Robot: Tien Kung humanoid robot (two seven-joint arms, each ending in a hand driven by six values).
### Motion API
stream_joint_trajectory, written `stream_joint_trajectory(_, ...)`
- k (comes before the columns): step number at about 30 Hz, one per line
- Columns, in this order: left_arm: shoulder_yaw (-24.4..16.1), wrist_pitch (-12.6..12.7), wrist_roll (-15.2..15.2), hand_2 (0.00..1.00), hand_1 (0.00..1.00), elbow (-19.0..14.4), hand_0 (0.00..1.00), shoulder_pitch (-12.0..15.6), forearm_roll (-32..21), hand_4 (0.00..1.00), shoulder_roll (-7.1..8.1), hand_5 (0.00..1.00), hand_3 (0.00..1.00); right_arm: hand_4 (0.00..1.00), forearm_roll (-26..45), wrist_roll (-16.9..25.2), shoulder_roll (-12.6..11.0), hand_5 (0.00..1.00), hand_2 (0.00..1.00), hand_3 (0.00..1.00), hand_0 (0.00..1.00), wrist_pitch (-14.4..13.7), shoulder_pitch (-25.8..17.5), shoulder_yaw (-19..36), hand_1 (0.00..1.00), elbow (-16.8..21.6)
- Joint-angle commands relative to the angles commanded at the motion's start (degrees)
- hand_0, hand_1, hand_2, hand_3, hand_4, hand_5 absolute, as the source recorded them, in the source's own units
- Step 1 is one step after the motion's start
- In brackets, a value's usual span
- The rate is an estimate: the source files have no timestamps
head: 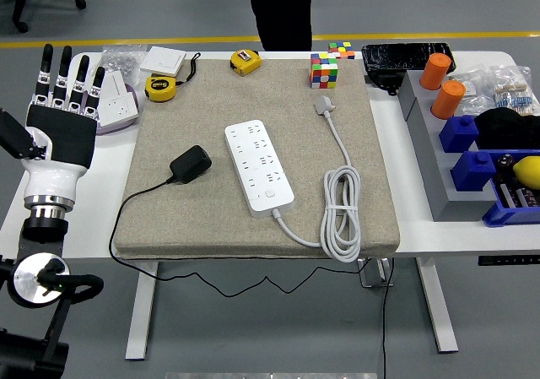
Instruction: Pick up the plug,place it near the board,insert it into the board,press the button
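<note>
Plug (191, 164) lies unobstructed beside board (258, 165); left robot hand (61, 121) open, empty; tape measures (160, 88) behind.

Bright, even light falls from overhead across the whole frame. Shadows are soft and short: a faint one lies under the power strip (259, 165) at center, another beside the black plug (191, 164). The white table (439, 231) at right is near blown out, with little surface detail. Focus is sharp throughout; slight bending shows toward the lower corners.
</note>
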Motion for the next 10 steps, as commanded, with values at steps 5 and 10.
stream_joint_trajectory(5,0.0,-0.2,0.1,0.920,0.918,0.0,0.860,0.2,-0.1,0.998,0.00,0.998,0.904,0.886,-0.1,0.0,0.1,0.569,0.693,0.606,0.814,0.0,-0.1,0.2,0.719,0.0)
stream_joint_trajectory(10,-0.1,-0.1,0.2,0.909,0.908,0.1,0.854,0.2,0.4,0.998,0.00,0.998,0.897,0.886,-0.1,0.1,0.2,0.569,0.693,0.605,0.816,0.0,-0.2,0.3,0.719,0.0)
